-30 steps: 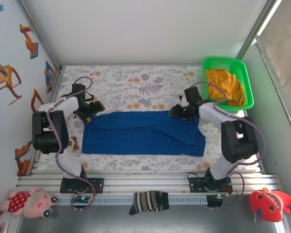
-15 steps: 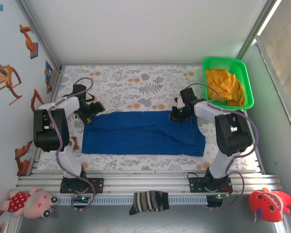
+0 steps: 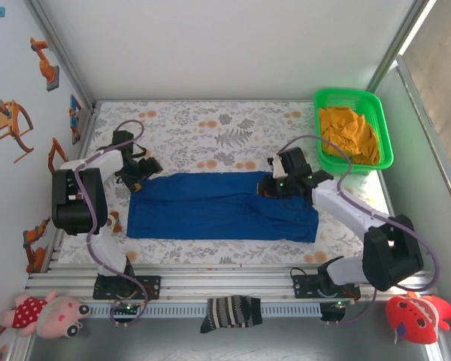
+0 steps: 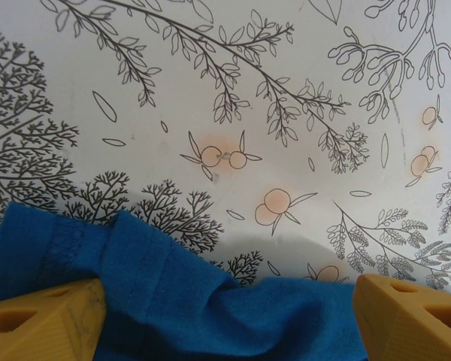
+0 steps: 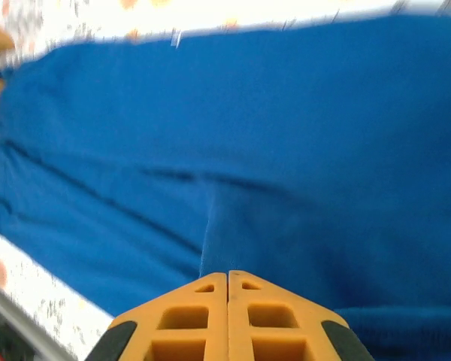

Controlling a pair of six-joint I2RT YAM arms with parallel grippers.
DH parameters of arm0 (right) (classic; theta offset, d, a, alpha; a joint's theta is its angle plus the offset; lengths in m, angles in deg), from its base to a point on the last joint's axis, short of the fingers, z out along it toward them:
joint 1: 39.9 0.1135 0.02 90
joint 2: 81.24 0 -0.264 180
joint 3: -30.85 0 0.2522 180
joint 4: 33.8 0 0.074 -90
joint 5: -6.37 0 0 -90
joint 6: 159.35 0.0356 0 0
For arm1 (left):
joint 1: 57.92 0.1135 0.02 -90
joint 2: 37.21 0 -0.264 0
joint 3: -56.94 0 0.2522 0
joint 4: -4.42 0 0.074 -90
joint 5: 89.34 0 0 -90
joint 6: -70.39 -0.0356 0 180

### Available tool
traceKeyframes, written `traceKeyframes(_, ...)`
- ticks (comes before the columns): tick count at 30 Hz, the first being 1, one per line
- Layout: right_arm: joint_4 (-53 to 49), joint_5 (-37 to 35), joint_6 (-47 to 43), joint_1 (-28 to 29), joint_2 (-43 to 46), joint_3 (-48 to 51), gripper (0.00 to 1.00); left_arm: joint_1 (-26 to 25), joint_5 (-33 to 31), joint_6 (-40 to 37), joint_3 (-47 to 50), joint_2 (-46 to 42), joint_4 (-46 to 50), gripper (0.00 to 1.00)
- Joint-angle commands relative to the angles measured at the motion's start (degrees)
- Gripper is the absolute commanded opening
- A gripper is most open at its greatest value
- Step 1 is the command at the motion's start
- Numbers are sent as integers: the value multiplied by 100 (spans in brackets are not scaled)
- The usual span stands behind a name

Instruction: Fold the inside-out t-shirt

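Right gripper point(image 5: 227, 280) was clamped fully closed, both yellow fingers pressed flat together, tips in the air above the inside-out t-shirt point(image 3: 222, 207). A crease in the blue cloth ran straight up to the tips, but I honestly couldn't tell if any fabric was pinched between them. From above, that gripper point(image 3: 273, 186) sat over the far right part of the shirt, pointing left. The forearm stretched back to the right and near to an elbow out past the shirt's right end, then in to the base at the near edge.

Left gripper point(image 4: 225, 322) was spread wide, one finger at each side of the wrist view, holding nothing. A rumpled, hemmed edge of the shirt lay between the fingers. From above it point(image 3: 140, 174) was at the shirt's far left corner. Its arm rose from the near-left base to a raised elbow, and the forearm reached far and right.

The shirt lay flattened in a long band left to right across the floral table cover point(image 3: 210, 124), between the two arms. A green basket point(image 3: 327, 98) at the far right held an orange-yellow cloth point(image 3: 349, 131). A striped sock point(image 3: 229, 312) was on the near rail.
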Motion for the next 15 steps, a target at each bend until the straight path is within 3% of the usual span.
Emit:
traceKeyframes(1,-157,-558,819,545,614,608,0,-24,72,78,-77,149,-107,85)
traceKeyframes(3,-154,-745,1280,980,1033,1017,0,-22,78,75,-102,148,-98,85)
traceKeyframes(5,-237,-886,1688,1474,1585,1303,24,-26,86,59,-116,143,-89,85)
traceKeyframes(7,-526,-1025,1742,1605,2025,1318,34,-25,61,46,-142,137,-63,85)
traceKeyframes(10,-1393,-1874,1206,1396,2243,824,45,-26,68,30,-178,144,-19,85)
traceKeyframes(15,-1785,-2300,445,481,1552,354,46,-24,52,-12,-177,77,51,85)
